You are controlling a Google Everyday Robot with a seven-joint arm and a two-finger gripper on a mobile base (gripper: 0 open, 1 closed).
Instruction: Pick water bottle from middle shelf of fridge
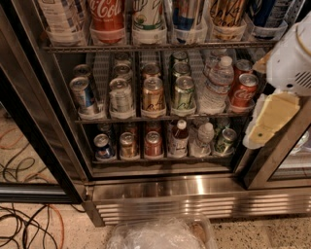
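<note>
Cans (121,95) fill 4 left lanes of middle shelf (126,118); water bottle (216,86) stands front of lane 5, Coke can (244,90) just beside. Thin ribbed plastic, probably squashy, slick: grip mid-body. Gripper (269,119) sits right of it, apart, by fridge (160,189) door frame; aperture fully open. Wire rack, low headroom.

Fridge (170,187), three wire shelves; top shelf (146,47): row of cans, among them a Coca-Cola can (107,14); middle shelf (160,118): six lanes, fronted left to right by blue can (83,95), silver can (120,95), gold can (153,95), green can (183,92), water bottle (216,85) upright, red can (243,90); bottom shelf (165,158): cans, two small bottles; floor (252,233): cables (24,223) at left; gripper (267,121) at right edge, beside the middle shelf's end.
</note>
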